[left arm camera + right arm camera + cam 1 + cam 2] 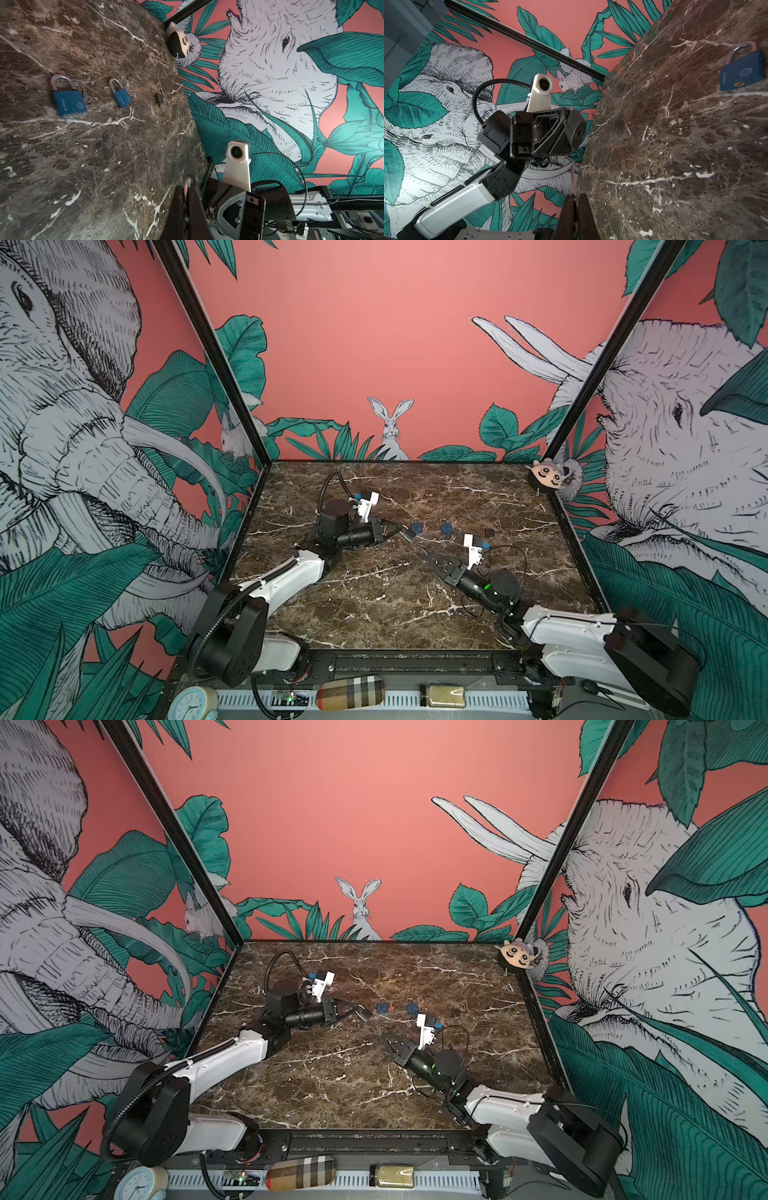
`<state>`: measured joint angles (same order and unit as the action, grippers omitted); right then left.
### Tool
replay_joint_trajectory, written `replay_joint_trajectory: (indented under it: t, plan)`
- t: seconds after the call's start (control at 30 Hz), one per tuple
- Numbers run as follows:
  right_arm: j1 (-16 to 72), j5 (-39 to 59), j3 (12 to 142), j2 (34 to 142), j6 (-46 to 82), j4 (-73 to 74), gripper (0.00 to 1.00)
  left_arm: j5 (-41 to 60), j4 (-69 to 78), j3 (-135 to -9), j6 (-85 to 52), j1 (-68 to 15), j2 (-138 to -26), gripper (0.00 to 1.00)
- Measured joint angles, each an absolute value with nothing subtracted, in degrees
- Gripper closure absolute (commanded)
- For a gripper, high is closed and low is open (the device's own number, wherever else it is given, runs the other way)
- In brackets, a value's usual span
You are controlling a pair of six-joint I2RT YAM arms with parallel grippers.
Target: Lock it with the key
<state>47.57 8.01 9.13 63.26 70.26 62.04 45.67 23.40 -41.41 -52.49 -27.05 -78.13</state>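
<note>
Two robot arms over a brown marble tabletop (374, 614). L gripper (398, 530) is clenched on a small black padlock w/ silver shackle (408, 535) near mid-table, prob. to steady it for the key. R gripper (429, 555) is clenched on a thin metal key (572, 180), blade poking past its tips, apart from the lock and aimed roughly at it. Spare locks lie beyond: large blue padlock (68, 101), smaller blue padlock (121, 97), tiny black padlock (159, 97).
</note>
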Motion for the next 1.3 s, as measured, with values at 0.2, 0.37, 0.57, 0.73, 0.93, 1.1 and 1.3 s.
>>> replay_joint_trajectory:
  t: [0.2,0.37,0.57,0.73,0.93,1.1,1.3]
  plan:
    - [47.2,4.1,6.5,41.0,68.7,41.6,1.00,48.1,18.5,-43.7,-47.6,-27.0,-81.9,1.00]
    - [46.9,0.4,9.3,19.9,66.2,15.1,1.00,50.8,10.4,-48.8,-40.7,-27.0,-87.4,1.00]
    - [46.7,-2.0,11.3,8.7,65.5,-5.7,1.00,51.9,1.9,-52.6,-33.9,-27.2,-95.8,1.00]
    - [46.7,-2.7,11.3,10.5,65.6,-13.3,1.00,51.6,-3.9,-54.8,-29.8,-28.1,-100.9,1.00]
    - [46.5,-2.2,11.3,21.6,65.5,-13.4,1.00,51.5,-6.6,-56.3,-27.0,-29.1,-104.0,1.00]
    - [46.2,-0.5,11.3,30.5,65.1,-8.4,1.00,50.3,-10.7,-59.9,-23.4,-29.5,-106.9,1.00]
    - [45.0,1.5,11.3,35.4,64.6,-3.5,1.00,48.5,-14.9,-63.7,-19.7,-29.5,-109.7,1.00]
